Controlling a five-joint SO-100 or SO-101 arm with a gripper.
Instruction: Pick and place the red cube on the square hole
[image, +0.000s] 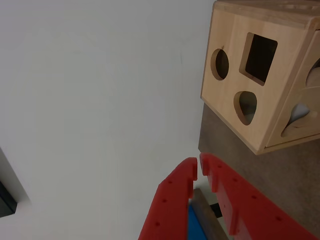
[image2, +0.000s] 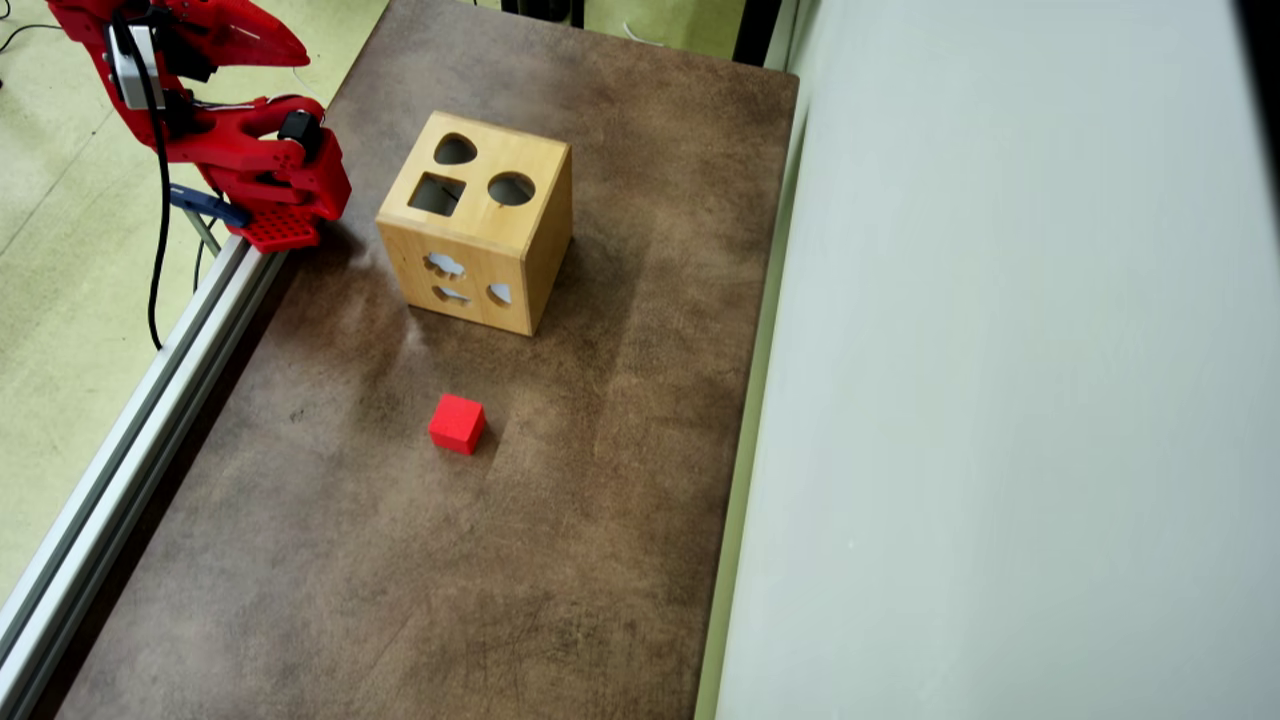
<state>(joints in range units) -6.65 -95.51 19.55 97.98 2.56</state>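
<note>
The cube (image2: 457, 423) is lying on the bench (image2: 620, 520) in front of the box (image2: 476, 234), well apart from the closed, empty claw (image: 198, 167); seemingly light and rigid, it is inviting a grip across opposite flat faces.

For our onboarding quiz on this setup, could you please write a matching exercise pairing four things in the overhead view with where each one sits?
Things:
1. small red cube
2. light wooden shape-sorter box
3. red two-finger tool
4. square hole

Places, by the overhead view:
A. top-left corner, beyond the mat's edge
B. box's top face, left of the round hole
C. alone on the brown mat, below the box
D. standing on the mat's upper half

Pairs: 1-C, 2-D, 3-A, 4-B
</note>
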